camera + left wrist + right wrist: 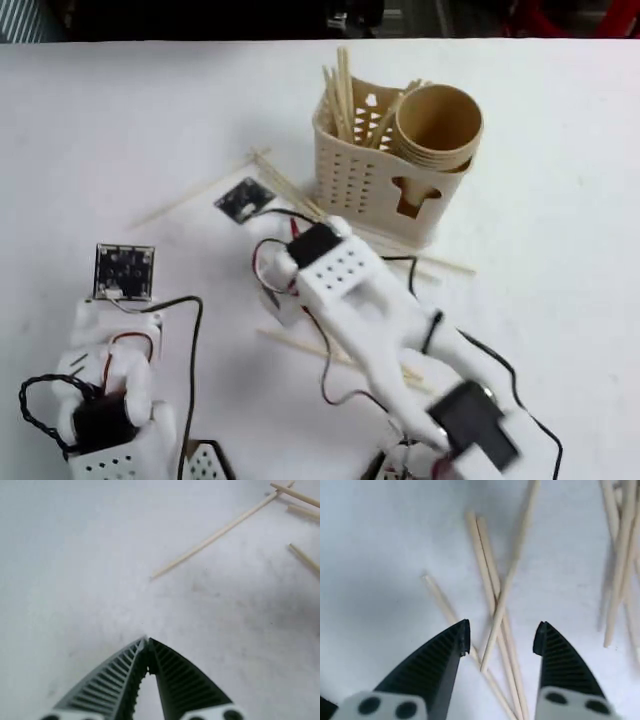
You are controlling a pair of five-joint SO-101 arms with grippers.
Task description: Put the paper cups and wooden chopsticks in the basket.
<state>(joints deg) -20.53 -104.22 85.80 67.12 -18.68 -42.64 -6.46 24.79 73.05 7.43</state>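
A cream slotted basket [372, 180] stands at the back centre with stacked paper cups [438, 125] and several upright chopsticks [340, 95] inside. Loose wooden chopsticks [285, 188] lie on the table to its left and front. My right gripper [244, 200] hangs beside that pile, open [501, 637], with a few crossed chopsticks [492, 587] lying between and just ahead of its fingertips. My left gripper [124, 270] sits at the near left, shut and empty [148, 642], low over bare table. Several chopsticks lie ahead of it.
The table is white [120, 130]. More chopsticks [620, 555] lie off to one side of the right gripper. Several chopsticks lie partly under the right arm, and others [440, 263] rest along the basket's front. Cables trail from both arms.
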